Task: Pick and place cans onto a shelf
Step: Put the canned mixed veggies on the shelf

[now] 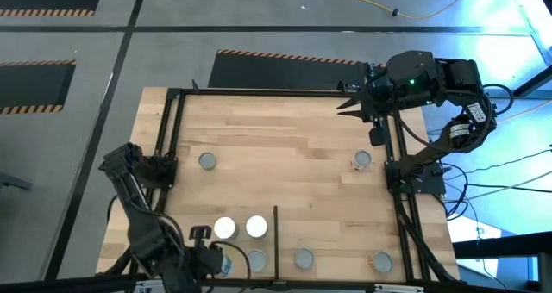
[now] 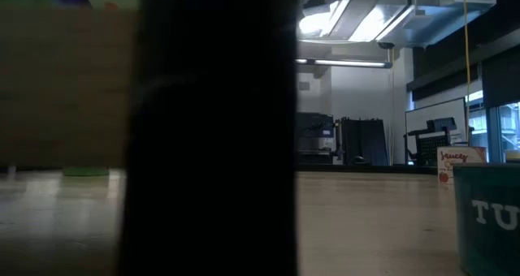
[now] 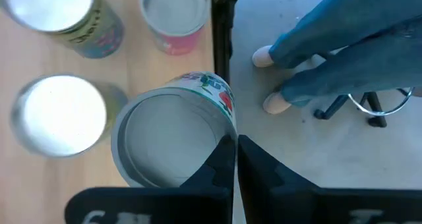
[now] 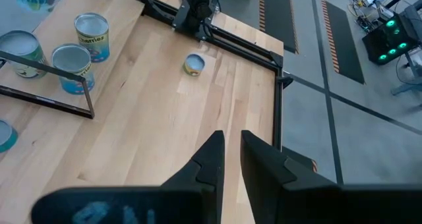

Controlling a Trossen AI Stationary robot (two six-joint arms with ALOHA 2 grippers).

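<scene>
My left gripper [image 3: 235,151] is at the table's near left edge [image 1: 214,260], shut on a grey-topped can [image 3: 168,141] with a red and green label. Below it stand two white-topped cans [image 3: 59,112] [image 3: 49,6] and a pink can [image 3: 175,16]. The shelf's thin black divider bar [image 1: 275,237] rises beside the white-topped cans [image 1: 224,228] [image 1: 256,227]. More cans [image 1: 304,258] [image 1: 382,261] stand along the near edge. My right gripper [image 1: 349,103] waits high over the far right corner, open and empty [image 4: 233,151]. My left gripper pinches the can's rim [image 3: 227,128] on one side, one finger [image 3: 214,168] over the can's sunken top and the other [image 3: 264,171] outside its wall. The fingers come steeply from above. The can hangs upright, nearer the camera than the cans below it.
Two single cans [image 1: 207,161] [image 1: 361,160] stand mid-table. A black frame [image 1: 259,91] edges the board. Past the near bar [image 3: 221,26], a person's legs and shoes [image 3: 343,46] stand on the floor. A dark shape [image 2: 215,130] blocks the low view; a teal can [image 2: 487,219] shows beside it.
</scene>
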